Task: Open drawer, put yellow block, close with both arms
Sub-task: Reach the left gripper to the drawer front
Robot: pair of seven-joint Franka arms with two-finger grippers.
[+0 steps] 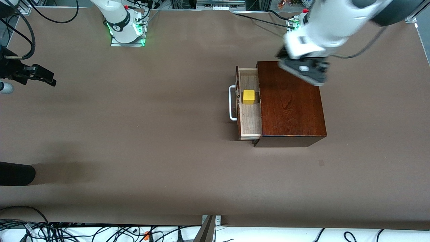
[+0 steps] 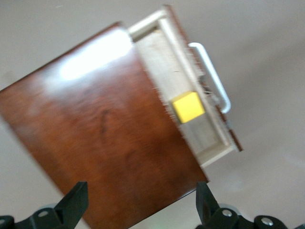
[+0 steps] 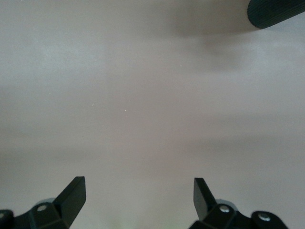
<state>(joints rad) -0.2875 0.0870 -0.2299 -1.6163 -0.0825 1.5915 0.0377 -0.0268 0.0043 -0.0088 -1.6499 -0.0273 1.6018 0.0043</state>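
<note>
The left gripper (image 1: 307,72) hangs over the corner of the dark box (image 1: 290,101) that lies toward the robots' bases, its fingers (image 2: 74,202) spread apart and holding nothing. From its wrist view it looks down on the glossy top of the box and on the drawer (image 1: 249,116), which stands partly pulled out toward the right arm's end of the table (image 1: 168,134). The yellow block (image 1: 249,96) sits inside the pale tray, just beside the drawer front with the white handle (image 1: 231,102).

So two steps seem done – the drawer is open and the block is in it. What is left, I judge, is only the closing.

The left arm reaches down from its base, the wrist tilted above the box. The right gripper (image 1: 33,74) waits well apart near the table's edge at the right arm's end, also released and empty – its wrist view shows bare table and the end of a dark cylinder.
</note>
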